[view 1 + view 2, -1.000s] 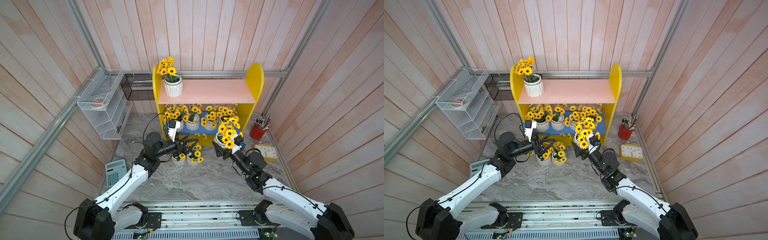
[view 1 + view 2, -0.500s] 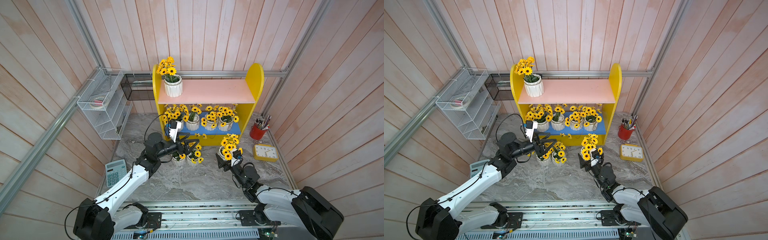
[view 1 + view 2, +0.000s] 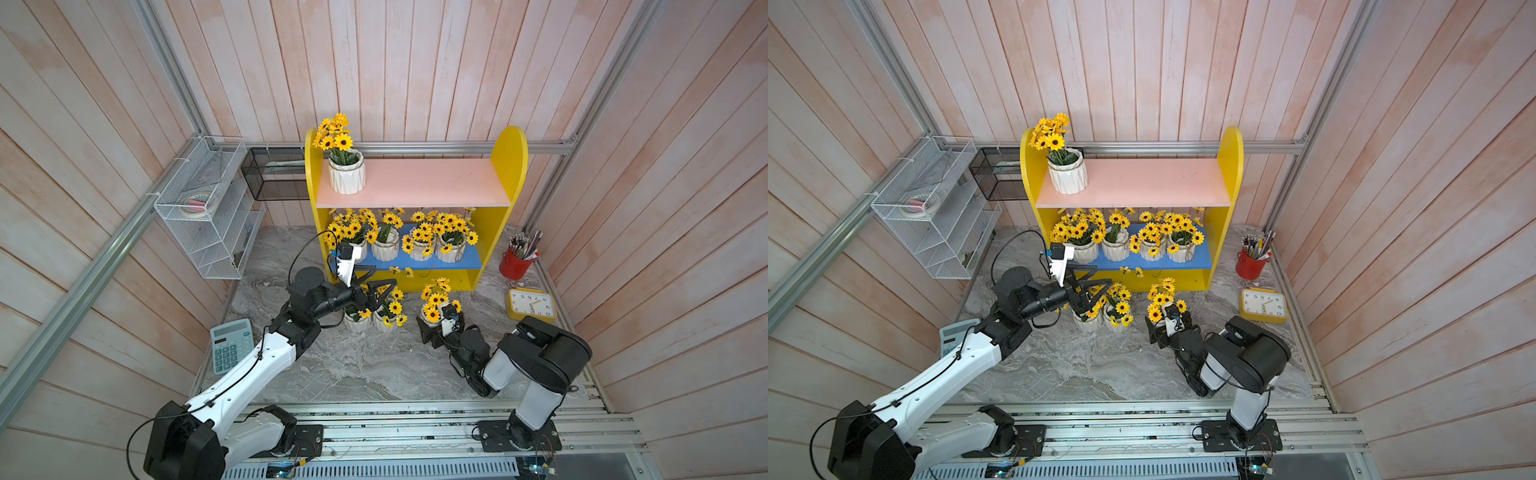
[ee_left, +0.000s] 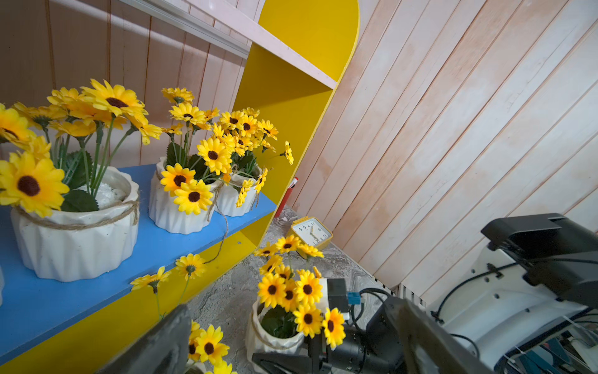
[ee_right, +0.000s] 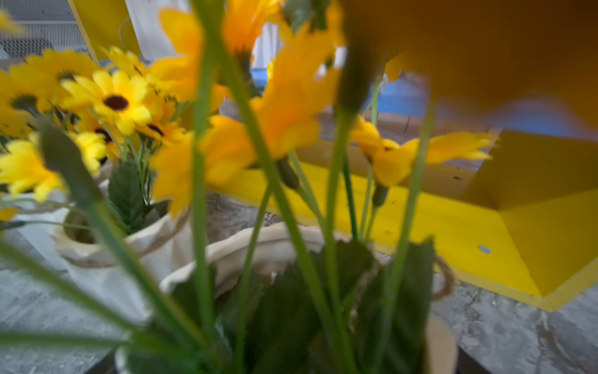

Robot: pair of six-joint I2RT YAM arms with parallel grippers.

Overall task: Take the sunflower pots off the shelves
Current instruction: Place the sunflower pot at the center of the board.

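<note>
Five sunflower pots (image 3: 347,178) sit on the shelves (image 3: 509,158) at the table's twelve o'clock: one on the pink board (image 3: 415,183), four on the blue board (image 3: 386,267). Two pots (image 3: 376,322) stand on the grey marbled table (image 3: 365,365) under the released left claw (image 3: 379,277). At their three o'clock the right claw (image 3: 436,332) grasps an eighth pot (image 3: 434,297). Pink plank walls (image 3: 415,62) all round.

Left arm (image 3: 249,365), white-black, stretched forward; black left gripper (image 3: 380,279) level, jaws spread wide, empty. Right arm (image 3: 536,365) folded tight, wrist low; black right gripper (image 3: 434,330) clamps white ribbed ceramic sunflower pot (image 4: 275,340).
</note>
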